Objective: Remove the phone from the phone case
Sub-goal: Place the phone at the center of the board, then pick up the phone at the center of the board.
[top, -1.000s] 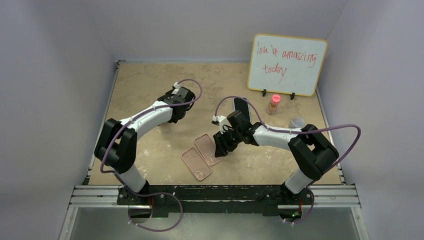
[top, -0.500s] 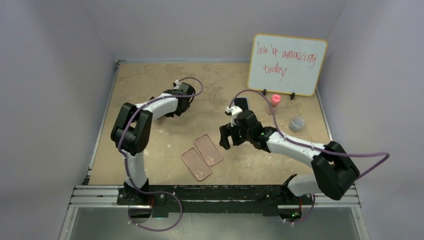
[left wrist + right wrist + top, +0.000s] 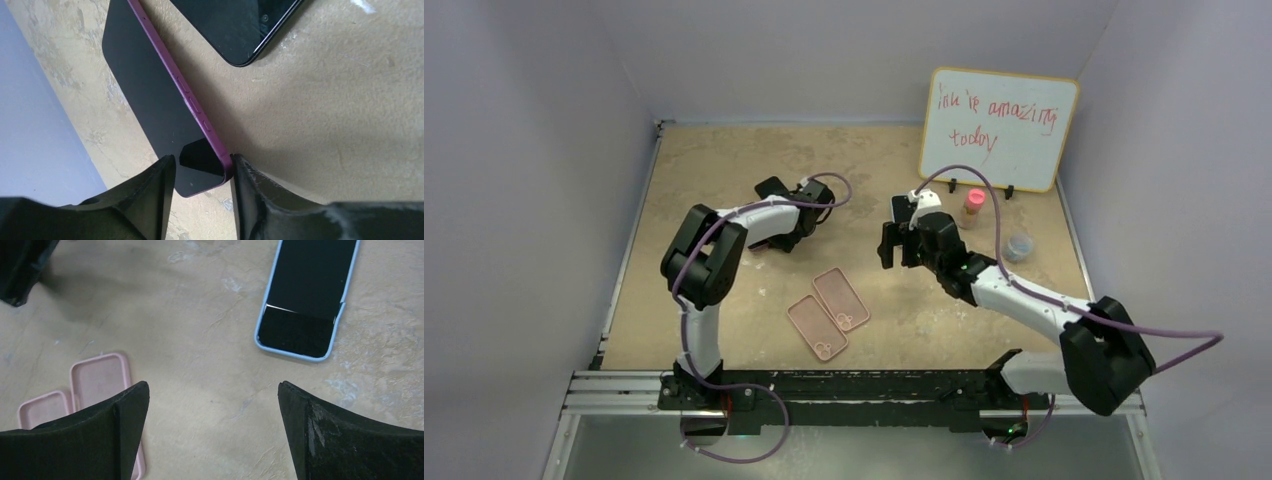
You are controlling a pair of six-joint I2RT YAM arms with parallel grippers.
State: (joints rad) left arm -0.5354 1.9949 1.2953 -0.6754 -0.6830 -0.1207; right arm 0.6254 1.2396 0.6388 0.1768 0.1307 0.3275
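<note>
Near centre: the nearer pink case and its twin are lying empty, side by side on the table.

Beyond, right of centre: the right gripper is hovering with jaws spread wide, holding nothing. The blue-cased phone is lying flat farther out to its right, clear of both fingers.

Farther, left of centre: the left gripper is straddling one corner of the purple-cased phone, jaws partly apart. One finger is touching the purple rim; whether the pair is actually pinching cannot be told. The phone appears to be tilting up on its long edge.

Risk 1: with only a corner between the fingers, the phone is liable to pivot or slip out and drop, possibly onto the bare black phone just beside it.

Risk 2: no second gripper is bracing either cased phone, so any peel is likely dragging phone and case along together.
</note>
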